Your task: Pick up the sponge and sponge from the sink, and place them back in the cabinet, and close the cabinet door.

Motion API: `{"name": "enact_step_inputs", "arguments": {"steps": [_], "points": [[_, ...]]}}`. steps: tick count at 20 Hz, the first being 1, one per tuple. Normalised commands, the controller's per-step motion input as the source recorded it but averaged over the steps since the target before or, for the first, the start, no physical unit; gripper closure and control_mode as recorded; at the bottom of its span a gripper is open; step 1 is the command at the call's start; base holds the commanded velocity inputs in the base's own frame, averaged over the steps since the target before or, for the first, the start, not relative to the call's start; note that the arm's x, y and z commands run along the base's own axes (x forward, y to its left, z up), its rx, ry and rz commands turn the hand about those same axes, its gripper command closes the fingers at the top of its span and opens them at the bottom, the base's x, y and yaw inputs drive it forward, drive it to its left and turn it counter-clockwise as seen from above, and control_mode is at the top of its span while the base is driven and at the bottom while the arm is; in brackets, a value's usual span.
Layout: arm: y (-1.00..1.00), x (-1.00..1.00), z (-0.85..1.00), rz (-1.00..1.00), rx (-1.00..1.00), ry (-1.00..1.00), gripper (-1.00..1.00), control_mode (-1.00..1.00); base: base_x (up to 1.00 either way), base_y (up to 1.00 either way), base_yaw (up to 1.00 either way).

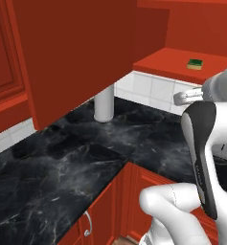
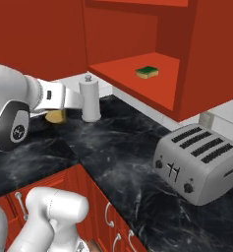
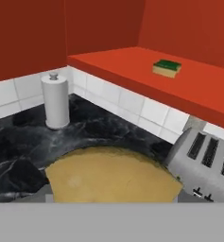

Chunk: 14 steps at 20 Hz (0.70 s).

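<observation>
Sponge number two, tan-yellow (image 3: 111,175), sits clamped in the narrow fingers of the gripper (image 2: 56,116), above the black marbled worktop (image 2: 123,162) near the white paper-towel roll (image 2: 90,98). Its green-topped twin (image 2: 147,72) already lies on the cabinet shelf (image 2: 123,74), toward the front edge. Risks, as I judge them: the soft, squashy block could slip from the pinch, or the arm could clip the shelf's hard front edge or the open glossy red cabinet door (image 1: 72,57). A ribbed metal toaster (image 2: 199,162) stands under the shelf.
</observation>
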Motion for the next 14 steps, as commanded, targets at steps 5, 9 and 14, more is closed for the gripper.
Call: {"name": "enact_step_inputs", "arguments": {"steps": [5, 9, 14], "points": [[-0.13, 0.0, 0.25, -0.22, -0.01, -0.03, 1.0, -1.0, 0.0, 0.0, 0.0], [-0.18, 0.0, 0.26, -0.18, 0.0, -0.01, 1.0, -1.0, 0.0, 0.0, 0.0], [-0.22, 0.0, 0.22, -0.15, 0.0, 0.0, 1.0, -1.0, 0.0, 0.0, 0.0]]}}
